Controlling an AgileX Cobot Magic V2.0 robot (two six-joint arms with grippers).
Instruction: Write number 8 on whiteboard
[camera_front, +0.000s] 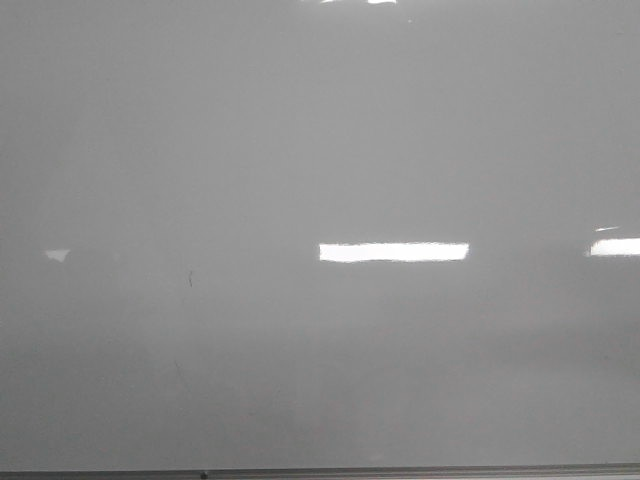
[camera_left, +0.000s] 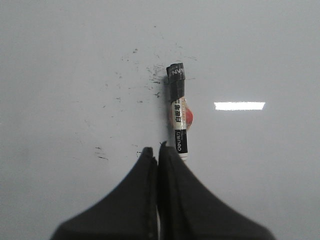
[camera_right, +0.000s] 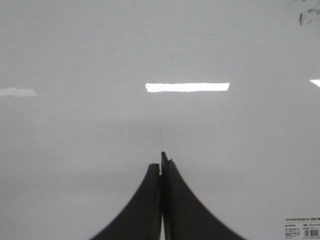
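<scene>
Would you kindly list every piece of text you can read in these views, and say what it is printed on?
"deli": on the marker, near its lower end by the left hand.
Other print on the marker: "白板笔" (whiteboard marker); the rest too blurred to read.
Sticker on the whiteboard, right wrist view: too small to read.
Front view: no text.

The left gripper (camera_left: 158, 150) has two matte black fingers that are broad at the base and curve in to narrow tips. The right gripper (camera_right: 161, 162) has the same black, smooth, tapering fingers, with one tip slightly higher.
</scene>
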